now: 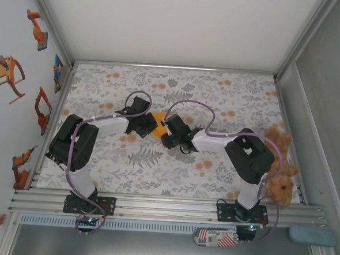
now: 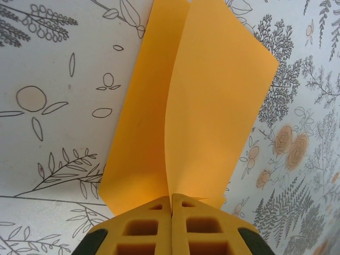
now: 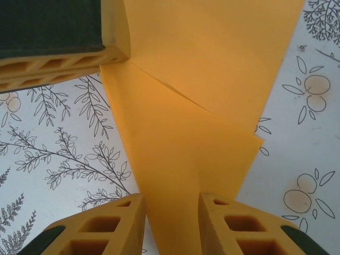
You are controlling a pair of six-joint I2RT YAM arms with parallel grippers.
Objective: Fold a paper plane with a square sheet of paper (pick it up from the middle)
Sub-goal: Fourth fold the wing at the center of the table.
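Floral-printed cloth (image 1: pixel 230 93) is being spanned at its middle by both arms, and there the square sheet of paper (image 2: pixel 212 106) is being pinched along its folded edge by the left gripper (image 2: pixel 171 201), whose jaws are pressed tightly together. From that pinch two orange-yellow flaps are being fanned outward, and the sheet's other end is being straddled by the right gripper (image 3: pixel 172 212), whose jaws are spread apart with the paper running between them. Farther out, a brown plush teddy (image 1: pixel 280 169) is being propped at the cloth's right edge, beside the right arm.
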